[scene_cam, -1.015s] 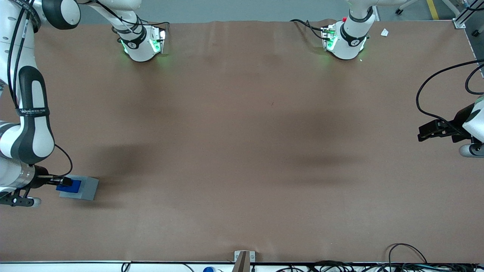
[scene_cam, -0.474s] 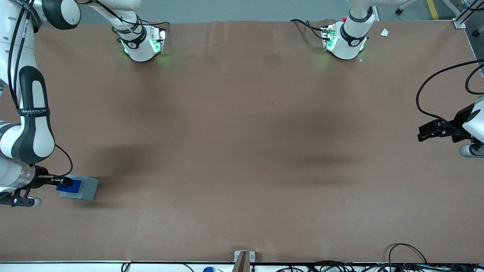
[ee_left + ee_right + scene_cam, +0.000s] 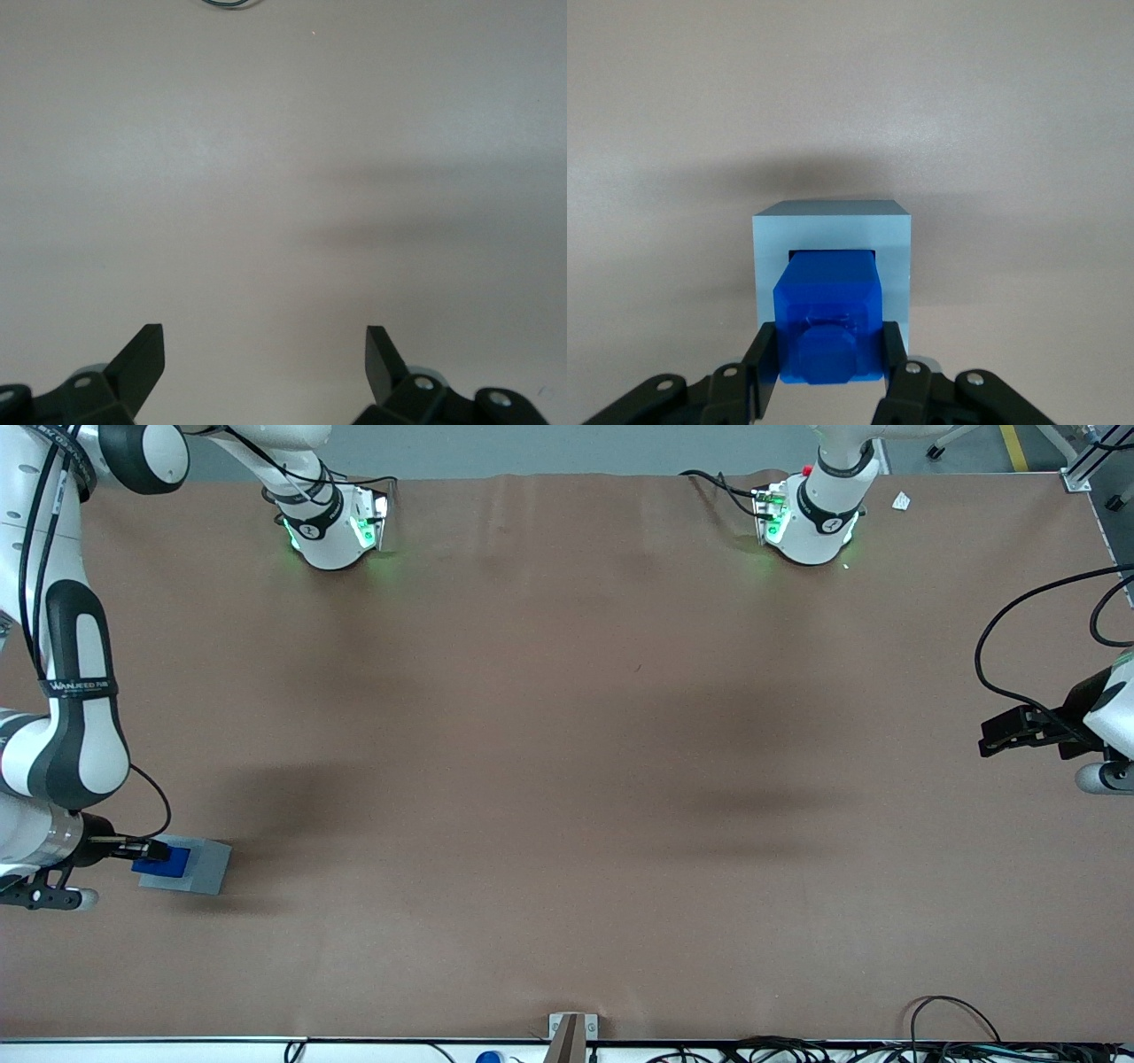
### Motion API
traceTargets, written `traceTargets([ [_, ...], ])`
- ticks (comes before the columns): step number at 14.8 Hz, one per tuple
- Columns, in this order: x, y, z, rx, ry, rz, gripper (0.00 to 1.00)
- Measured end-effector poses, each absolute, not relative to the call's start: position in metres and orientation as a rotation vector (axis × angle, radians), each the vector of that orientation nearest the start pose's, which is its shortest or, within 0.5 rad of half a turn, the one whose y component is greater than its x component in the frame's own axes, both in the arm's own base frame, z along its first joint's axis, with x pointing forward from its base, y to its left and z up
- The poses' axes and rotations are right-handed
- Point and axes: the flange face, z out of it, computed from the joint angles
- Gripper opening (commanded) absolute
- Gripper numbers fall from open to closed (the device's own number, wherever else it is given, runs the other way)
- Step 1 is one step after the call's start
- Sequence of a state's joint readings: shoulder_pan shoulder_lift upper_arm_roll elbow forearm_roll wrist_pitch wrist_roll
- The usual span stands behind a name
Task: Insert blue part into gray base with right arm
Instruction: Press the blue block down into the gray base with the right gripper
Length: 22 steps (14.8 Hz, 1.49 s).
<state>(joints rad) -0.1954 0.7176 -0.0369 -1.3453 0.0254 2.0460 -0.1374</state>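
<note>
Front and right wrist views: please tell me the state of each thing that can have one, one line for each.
blue part: held, lower end inside the gray base's recess, upper part standing out.
gray base: held up off the table by the blue part, recess occupied.
pincer: shut on the blue part, directly above the gray base.

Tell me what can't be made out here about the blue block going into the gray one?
- How deep the blue part sits: its own body hides the gray base's recess, right wrist view.
- The gripper bodies: cut off by the edge.
- Front view: the parts are too small to show the fit.
</note>
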Motion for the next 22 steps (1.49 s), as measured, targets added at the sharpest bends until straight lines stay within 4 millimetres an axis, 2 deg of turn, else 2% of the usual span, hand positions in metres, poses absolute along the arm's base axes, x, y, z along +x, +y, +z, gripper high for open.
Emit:
traceTargets([
  [6, 0.7155, -0.1618, 0.2998, -3.137, 0.153, 0.026, 0.09],
  [8, 0.7155, -0.1617, 0.2998, -3.137, 0.153, 0.026, 0.16],
  [19, 0.7155, -0.1617, 0.2998, -3.137, 0.153, 0.026, 0.26],
  [21, 0.7155, -0.1617, 0.2998, -3.137, 0.153, 0.026, 0.39],
  [22, 0.7155, -0.1617, 0.2998, -3.137, 0.153, 0.026, 0.40],
])
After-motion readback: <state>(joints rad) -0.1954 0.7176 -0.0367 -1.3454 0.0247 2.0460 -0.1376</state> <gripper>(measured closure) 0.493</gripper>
